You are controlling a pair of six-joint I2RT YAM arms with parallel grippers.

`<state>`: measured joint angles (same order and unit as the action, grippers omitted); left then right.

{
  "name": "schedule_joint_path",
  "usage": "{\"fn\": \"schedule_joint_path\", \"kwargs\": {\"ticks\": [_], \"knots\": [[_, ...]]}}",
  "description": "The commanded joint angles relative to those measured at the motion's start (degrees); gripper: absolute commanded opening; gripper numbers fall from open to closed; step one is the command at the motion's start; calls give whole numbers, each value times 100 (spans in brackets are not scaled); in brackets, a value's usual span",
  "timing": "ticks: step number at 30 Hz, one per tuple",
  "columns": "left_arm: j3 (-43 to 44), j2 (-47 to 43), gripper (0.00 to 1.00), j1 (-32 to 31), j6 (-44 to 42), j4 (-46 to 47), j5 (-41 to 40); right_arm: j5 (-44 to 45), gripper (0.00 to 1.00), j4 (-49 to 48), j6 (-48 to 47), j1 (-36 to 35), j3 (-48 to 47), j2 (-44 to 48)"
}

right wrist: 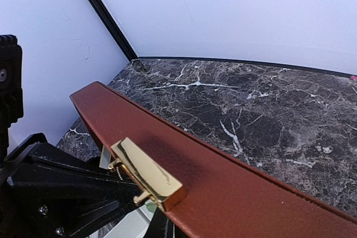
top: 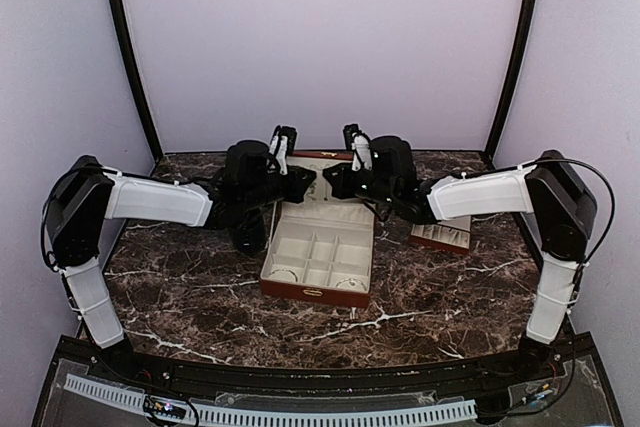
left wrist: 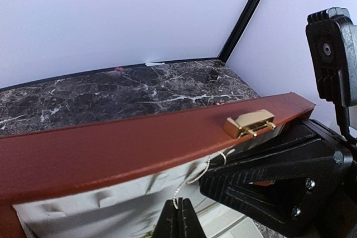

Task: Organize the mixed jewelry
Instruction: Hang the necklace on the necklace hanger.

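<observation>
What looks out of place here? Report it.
A thin pale metal chain dangles below the gold clasp of the red-brown box lid, running down to the shut left pincer instead of lying in a cream compartment. Nothing else stands out.

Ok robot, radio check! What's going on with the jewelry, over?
Both shut: left gripper on thin chain, right gripper hold unclear. It hangs just below the raised jewelry box lid. Crowded by the gold clasp and the right gripper.
</observation>
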<state>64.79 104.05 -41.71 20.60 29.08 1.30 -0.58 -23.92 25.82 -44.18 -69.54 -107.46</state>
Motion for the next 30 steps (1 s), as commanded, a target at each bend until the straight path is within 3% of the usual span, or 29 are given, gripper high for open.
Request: {"fn": "schedule_joint_path", "kwargs": {"ticks": [1,30], "knots": [[191,-86,0,5,41,62,-60,201,0,-48,34,22,-174,31],[30,-222,0,0,65,454,-459,-26,0,-339,-69,-2,-94,129]]}}
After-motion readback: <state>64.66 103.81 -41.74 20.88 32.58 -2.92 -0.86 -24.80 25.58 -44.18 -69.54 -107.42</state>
